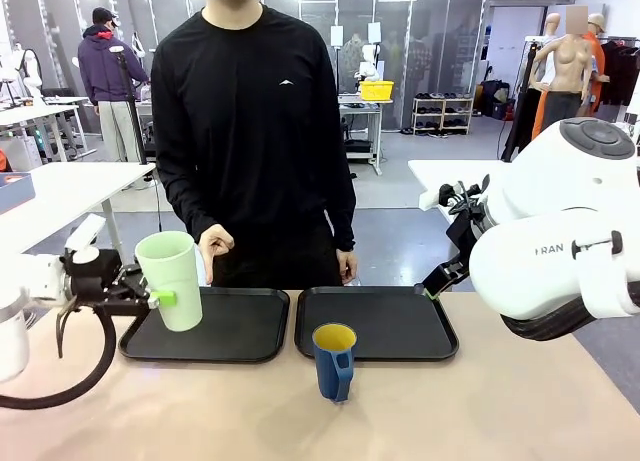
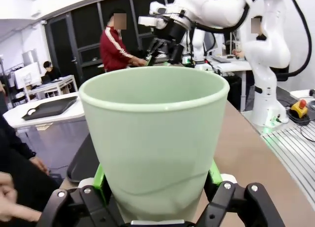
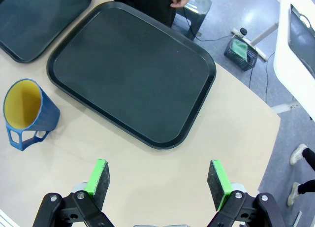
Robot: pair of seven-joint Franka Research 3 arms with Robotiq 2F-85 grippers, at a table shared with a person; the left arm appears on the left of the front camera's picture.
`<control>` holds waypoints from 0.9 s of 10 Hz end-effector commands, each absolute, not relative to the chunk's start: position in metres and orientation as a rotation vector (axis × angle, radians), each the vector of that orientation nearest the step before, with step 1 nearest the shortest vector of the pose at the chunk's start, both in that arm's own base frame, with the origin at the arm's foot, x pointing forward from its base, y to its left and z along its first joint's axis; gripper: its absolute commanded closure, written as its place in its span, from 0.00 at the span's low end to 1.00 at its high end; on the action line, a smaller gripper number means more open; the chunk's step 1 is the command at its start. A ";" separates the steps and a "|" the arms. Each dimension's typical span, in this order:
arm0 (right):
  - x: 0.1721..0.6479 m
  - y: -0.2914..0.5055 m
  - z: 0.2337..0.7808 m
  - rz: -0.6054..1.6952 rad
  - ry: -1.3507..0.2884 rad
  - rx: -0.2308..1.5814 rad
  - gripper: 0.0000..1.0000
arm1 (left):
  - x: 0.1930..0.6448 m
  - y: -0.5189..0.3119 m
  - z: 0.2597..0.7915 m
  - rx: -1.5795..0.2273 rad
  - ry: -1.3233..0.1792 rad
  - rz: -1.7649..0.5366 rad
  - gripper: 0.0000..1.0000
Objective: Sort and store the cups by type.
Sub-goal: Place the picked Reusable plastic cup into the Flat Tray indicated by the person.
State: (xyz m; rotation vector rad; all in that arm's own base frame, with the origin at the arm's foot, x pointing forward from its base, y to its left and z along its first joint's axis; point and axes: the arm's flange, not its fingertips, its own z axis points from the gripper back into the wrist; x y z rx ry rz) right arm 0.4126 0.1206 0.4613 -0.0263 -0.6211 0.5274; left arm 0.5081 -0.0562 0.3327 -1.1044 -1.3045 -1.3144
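Pale mint-green plastic tumbler (image 1: pixel 172 276) clamped in my left gripper (image 1: pixel 160 299).
My right gripper (image 3: pixel 157 180) gapes; dark blue handled mug (image 1: pixel 335 361) stands near black tray (image 1: pixel 390 321).

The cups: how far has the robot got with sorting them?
Nothing stored yet: the left tray and right tray are bare. In hand: the left gripper holds the green cup by the left tray. Left: the blue mug stands on the table; the right gripper is open.

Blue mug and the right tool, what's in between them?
Nothing: only bare table lies between the blue mug and the right tool, seen in the right wrist view.
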 end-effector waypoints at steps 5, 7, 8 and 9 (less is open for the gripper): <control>0.413 0.120 0.461 0.525 -0.619 -0.024 0.00 | 0.558 -0.042 0.327 -1.149 -1.248 -1.243 0.15; 0.413 0.120 0.461 0.525 -0.619 -0.024 0.00 | 0.558 -0.042 0.327 -1.149 -1.248 -1.243 0.15; 0.413 0.120 0.461 0.525 -0.619 -0.024 0.00 | 0.558 -0.042 0.327 -1.149 -1.248 -1.243 0.15; 0.413 0.120 0.461 0.525 -0.619 -0.024 0.00 | 0.560 -0.039 0.327 -1.165 -1.230 -1.243 0.15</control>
